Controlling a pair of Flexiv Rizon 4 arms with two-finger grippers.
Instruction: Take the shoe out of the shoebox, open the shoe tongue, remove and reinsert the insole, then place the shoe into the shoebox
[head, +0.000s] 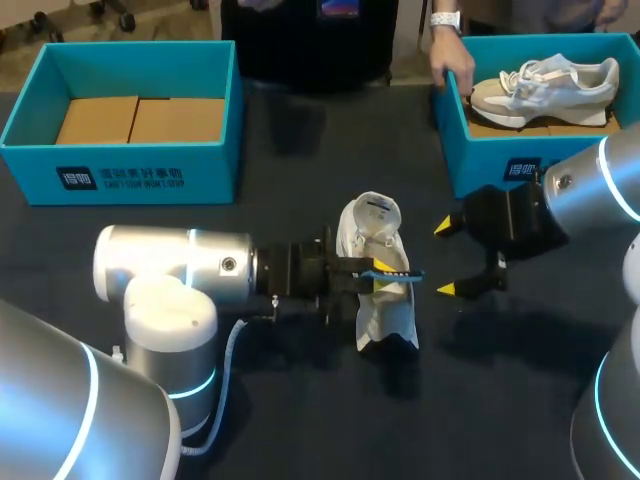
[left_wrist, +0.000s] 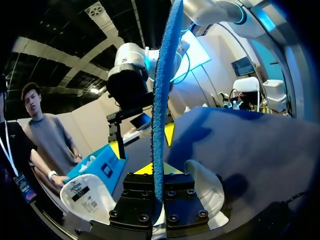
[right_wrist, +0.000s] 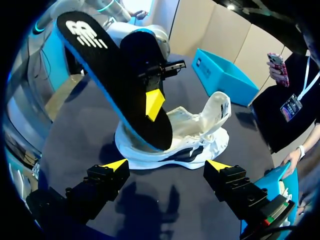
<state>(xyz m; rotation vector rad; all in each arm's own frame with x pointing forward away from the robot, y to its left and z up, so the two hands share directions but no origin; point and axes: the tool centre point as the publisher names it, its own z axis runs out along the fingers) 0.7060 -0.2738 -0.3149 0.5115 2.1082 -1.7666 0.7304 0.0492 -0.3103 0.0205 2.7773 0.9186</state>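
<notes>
The shoe (head: 372, 230) lies on the table at mid-frame in the head view, tongue pulled up. Its insole (head: 397, 272), thin and floppy by my reckoning, stands on edge over it, pinched in my left gripper (head: 385, 278). My right gripper (head: 445, 258) sits just right, jaws apart. I'd steady the shoe by its stiffer heel.

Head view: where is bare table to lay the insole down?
One bare strip of the dark table lies between the left teal box and the right teal box, behind the white shoe. Another lies in front of the shoe, at the table's near edge. The middle is crowded: left hand gripping the black-and-blue foam insole, open right hand beside.
</notes>
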